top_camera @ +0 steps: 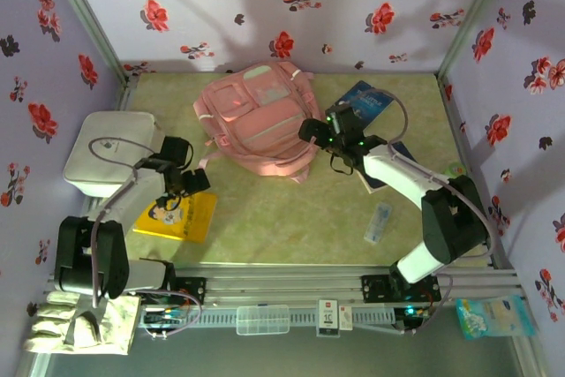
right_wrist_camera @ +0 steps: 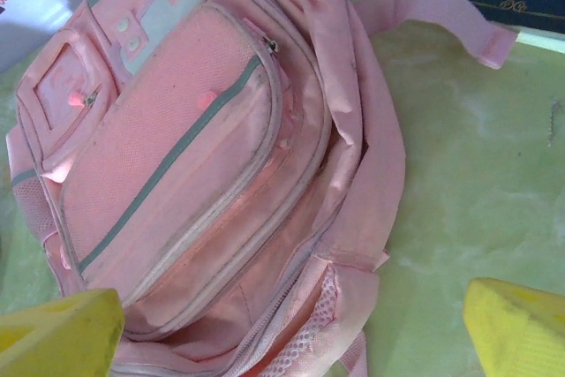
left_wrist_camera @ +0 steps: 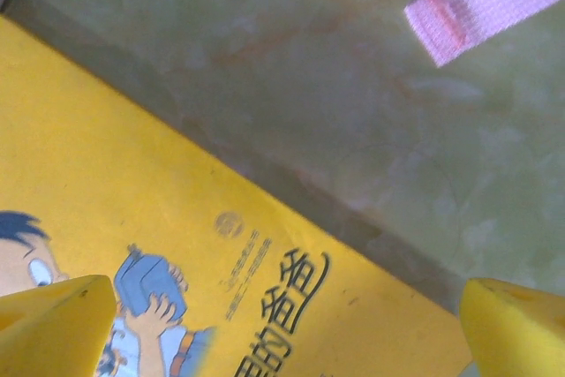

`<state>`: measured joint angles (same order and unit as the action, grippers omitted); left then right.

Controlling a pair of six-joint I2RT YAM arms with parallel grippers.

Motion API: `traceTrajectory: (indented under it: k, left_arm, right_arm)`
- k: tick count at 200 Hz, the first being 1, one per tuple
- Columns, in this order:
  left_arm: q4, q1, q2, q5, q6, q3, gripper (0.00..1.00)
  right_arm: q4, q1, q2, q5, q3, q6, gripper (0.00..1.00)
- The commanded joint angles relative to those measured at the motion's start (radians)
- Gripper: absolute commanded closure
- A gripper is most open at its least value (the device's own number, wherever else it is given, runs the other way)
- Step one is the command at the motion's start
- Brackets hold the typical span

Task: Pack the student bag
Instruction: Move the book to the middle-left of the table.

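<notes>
The student bag (top_camera: 260, 121) lies flat at the back middle of the table, pink, front pockets up. In the right wrist view the student bag (right_wrist_camera: 177, 147) shows its zips and a mesh side pocket. My right gripper (top_camera: 313, 130) hovers at the bag's right edge; the right gripper (right_wrist_camera: 287, 333) is open, its yellow fingertips (right_wrist_camera: 516, 324) wide apart with nothing between them. My left gripper (top_camera: 190, 181) hangs over a yellow picture book (top_camera: 181, 214). The left gripper (left_wrist_camera: 287, 333) is open above the yellow book (left_wrist_camera: 177, 245), holding nothing. A pink strap end (left_wrist_camera: 485, 2) lies beyond.
A white rounded box (top_camera: 110, 152) stands at the left. Blue books (top_camera: 366, 99) lie right of the bag, one under the right arm (top_camera: 393, 161). A white tube (top_camera: 378, 222) lies at front right. Gloves (top_camera: 66, 320) and a clear case (top_camera: 262, 318) sit on the front rail.
</notes>
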<state>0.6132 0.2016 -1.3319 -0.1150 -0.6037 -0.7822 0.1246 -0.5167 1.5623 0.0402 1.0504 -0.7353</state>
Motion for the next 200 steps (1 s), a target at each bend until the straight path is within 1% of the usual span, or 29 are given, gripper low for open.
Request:
traceTrajectory:
  k: [1, 38, 61, 80, 96, 125, 167, 180, 200]
  left_arm:
    - [-0.089, -0.014, -0.049, 0.011, -0.011, -0.001, 0.00]
    - [-0.125, -0.024, -0.137, 0.021, -0.001, -0.022, 0.00]
    - [-0.136, -0.023, -0.169, 0.069, -0.004, -0.020, 0.01]
    - [-0.136, -0.004, -0.171, 0.108, -0.011, -0.013, 0.03]
    - [-0.144, 0.046, -0.176, 0.138, -0.023, -0.006, 0.04]
    - [-0.135, 0.159, -0.185, 0.157, -0.048, -0.012, 0.05]
    - [-0.133, 0.347, -0.224, 0.176, -0.100, -0.103, 0.05]
    - [-0.125, 0.373, -0.229, 0.175, -0.126, -0.135, 0.06]
    - [-0.121, 0.378, -0.186, 0.175, -0.145, -0.166, 0.05]
  right_arm:
    - [-0.027, -0.005, 0.028, -0.020, 0.032, 0.003, 0.01]
    - [-0.017, -0.006, 0.048, -0.039, 0.052, 0.006, 0.01]
    - [-0.020, -0.006, 0.060, -0.047, 0.055, -0.004, 0.01]
    - [-0.023, -0.006, 0.071, -0.054, 0.059, -0.016, 0.01]
    - [-0.026, -0.006, 0.081, -0.059, 0.067, -0.024, 0.01]
    - [-0.019, -0.006, 0.094, -0.055, 0.085, -0.032, 0.01]
    - [-0.018, -0.006, 0.097, -0.055, 0.084, -0.038, 0.01]
    - [-0.016, -0.006, 0.092, -0.054, 0.082, -0.031, 0.01]
    - [0.001, -0.011, 0.076, -0.045, 0.083, -0.013, 0.01]
